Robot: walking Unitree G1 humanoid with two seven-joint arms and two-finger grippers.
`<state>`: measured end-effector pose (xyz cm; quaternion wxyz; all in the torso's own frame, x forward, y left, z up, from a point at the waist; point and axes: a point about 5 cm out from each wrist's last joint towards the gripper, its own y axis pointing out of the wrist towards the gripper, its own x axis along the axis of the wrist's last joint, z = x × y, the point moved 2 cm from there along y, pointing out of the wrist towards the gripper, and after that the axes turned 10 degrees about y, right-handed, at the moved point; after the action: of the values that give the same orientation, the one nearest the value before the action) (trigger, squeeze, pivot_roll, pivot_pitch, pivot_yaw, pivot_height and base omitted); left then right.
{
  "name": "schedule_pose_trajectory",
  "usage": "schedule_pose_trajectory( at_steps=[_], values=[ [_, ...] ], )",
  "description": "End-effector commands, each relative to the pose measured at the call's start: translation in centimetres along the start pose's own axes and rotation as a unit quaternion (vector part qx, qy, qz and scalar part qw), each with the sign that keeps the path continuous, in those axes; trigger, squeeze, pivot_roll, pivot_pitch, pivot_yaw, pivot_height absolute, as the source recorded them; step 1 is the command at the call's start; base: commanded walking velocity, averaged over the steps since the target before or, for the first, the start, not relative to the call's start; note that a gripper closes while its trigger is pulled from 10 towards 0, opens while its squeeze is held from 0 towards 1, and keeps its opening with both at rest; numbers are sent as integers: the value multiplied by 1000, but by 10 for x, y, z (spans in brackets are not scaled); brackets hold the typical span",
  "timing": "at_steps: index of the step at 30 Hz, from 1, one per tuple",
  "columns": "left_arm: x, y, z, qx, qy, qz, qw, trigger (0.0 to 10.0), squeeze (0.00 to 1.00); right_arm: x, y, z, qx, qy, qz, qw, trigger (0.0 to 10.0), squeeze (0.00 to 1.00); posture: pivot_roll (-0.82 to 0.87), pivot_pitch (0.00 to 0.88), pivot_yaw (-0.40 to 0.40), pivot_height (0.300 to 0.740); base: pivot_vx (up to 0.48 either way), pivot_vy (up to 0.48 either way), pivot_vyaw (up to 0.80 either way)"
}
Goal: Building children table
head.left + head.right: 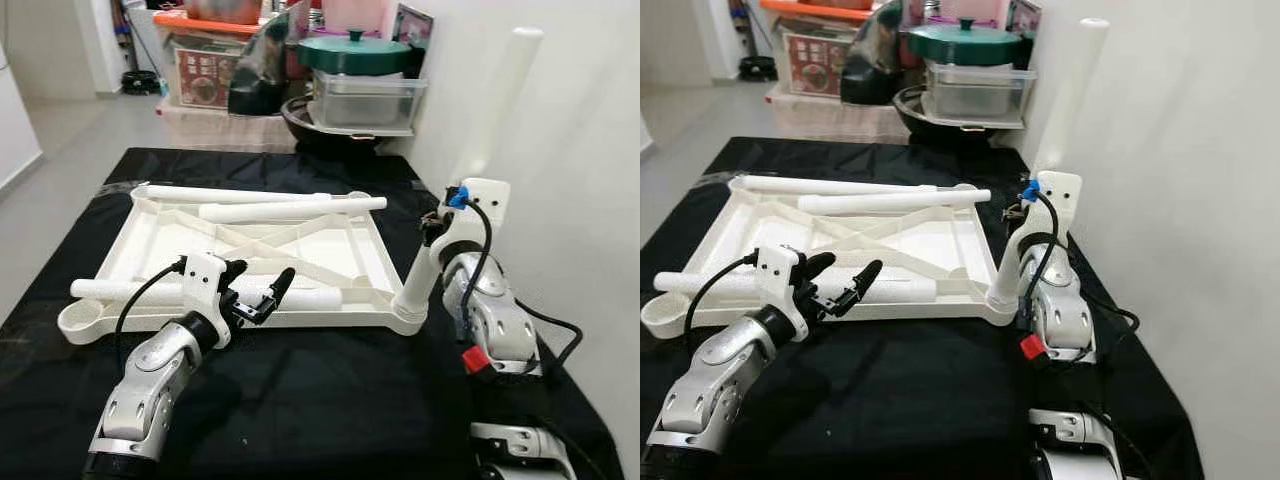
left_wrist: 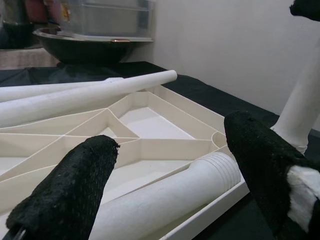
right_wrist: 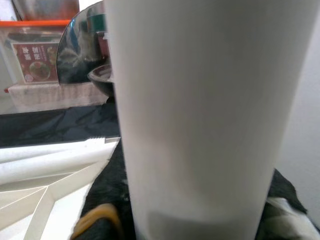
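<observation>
Nearest, the left gripper (image 1: 258, 287) hovers with its black fingers (image 2: 75, 187) apart, just above a white leg tube (image 1: 130, 291) that lies along the near edge of the upside-down white tabletop (image 1: 345, 262) on the black cloth (image 1: 330, 400). At the near right corner, one leg (image 1: 480, 165) stands upright in its socket; the right gripper (image 1: 445, 222) has it between its fingers. Farther back, two more tubes (image 1: 290, 208) lie across the tabletop's far side.

You see a black cloth-covered work surface (image 1: 330, 400). The white plastic ribbed tabletop panel (image 1: 330, 260) lies flat on it, underside up. Three white cylindrical legs (image 1: 290, 209) rest across the panel.
</observation>
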<state>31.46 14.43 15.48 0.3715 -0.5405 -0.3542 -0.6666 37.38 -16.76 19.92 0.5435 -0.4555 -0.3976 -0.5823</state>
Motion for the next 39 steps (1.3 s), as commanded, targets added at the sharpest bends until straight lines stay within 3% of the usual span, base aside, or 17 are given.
schedule_pose_trajectory(
  at_steps=[1, 2, 8, 11, 17, 18, 19, 21, 22, 23, 26, 31, 32, 33, 35, 37, 39],
  values=[
    [-1, 0, -1, -2, 3, 3, 1000, 10000, 0, -33, -1, -8, -13, -5, 75, 997, 10000, 1000, 22, 0, -100, 740, 0, 0, 0],
    [0, 0, 0, -2, 3, 3, 1000, 10000, 0, -27, 4, -11, -15, -15, 72, 997, 10000, 0, 22, 0, -100, 740, 0, 0, 0],
    [-1, 2, -1, -4, 2, 3, 1000, 10000, 0, 13, 16, -31, -17, -18, 20, 1000, 10000, 0, 10, 0, -95, 740, 0, 0, 0],
    [-1, 2, -1, -3, 2, 2, 1000, 10000, 0, 20, 16, -36, -16, -23, 13, 1000, 10000, 0, 12, 0, -95, 740, 0, 0, 0],
    [0, 2, 0, -2, 3, 2, 1000, 10000, 0, 33, 18, -27, 62, -10, 0, 998, 10000, 0, 13, 0, -95, 740, 0, 0, 0],
    [0, 2, 0, -3, 3, 2, 1000, 10000, 0, 41, 15, -17, 149, -18, -3, 989, 10000, 0, 12, 0, -90, 740, 0, 0, 0],
    [0, 2, 0, -3, 3, 2, 1000, 10000, 0, 41, 15, -17, 149, -18, -3, 989, 10000, 0, 12, 0, -90, 740, 0, 0, 0],
    [0, 2, 0, -5, 4, 2, 1000, 10000, 0, 43, 0, -7, 304, -79, 17, 949, 10000, 0, 7, 0, -89, 740, 0, 0, 0],
    [0, 2, 0, -5, 4, 2, 1000, 10000, 0, 43, 0, -7, 304, -79, 17, 949, 10000, 0, 7, 0, -89, 740, 0, 0, 0],
    [0, 3, 0, -6, 4, 1, 1000, 10000, 0, 37, -3, -9, 335, -104, 41, 935, 10000, 0, 8, 0, -90, 740, 0, 0, 0],
    [1, 4, -1, -7, 4, 0, 1000, 10000, 0, 26, -3, -15, 349, -131, 69, 926, 10000, 0, 9, 0, -92, 740, 0, 0, 0],
    [0, 3, -2, -8, 4, 0, 1000, 10000, 0, 23, -6, -11, 373, -129, 75, 916, 10000, 0, 13, 0, -94, 740, 0, 0, 0],
    [0, 3, -2, -8, 4, 0, 1000, 10000, 0, 23, -6, -11, 378, -127, 75, 914, 9137, 0, 13, 0, -94, 740, 0, 0, 0],
    [0, 2, -1, -6, 4, 1, 1000, 10000, 0, 26, 0, -12, 357, -113, 65, 925, 0, 0, 16, 0, -96, 740, 0, 0, 0],
    [0, 1, 1, -5, 5, 2, 1000, 10000, 0, 33, 14, -19, 287, -87, 42, 953, 0, 0, 15, 0, -98, 740, 0, 0, 0],
    [0, 1, 1, -5, 5, 2, 1000, 10000, 0, 33, 14, -19, 287, -87, 42, 953, 0, 0, 15, 0, -98, 740, 0, 0, 0],
    [0, 1, 1, -4, 5, 2, 1000, 10000, 0, 37, 27, -35, 156, -42, 10, 987, 0, 0, 13, 0, -99, 740, 0, 0, 0]
  ],
)
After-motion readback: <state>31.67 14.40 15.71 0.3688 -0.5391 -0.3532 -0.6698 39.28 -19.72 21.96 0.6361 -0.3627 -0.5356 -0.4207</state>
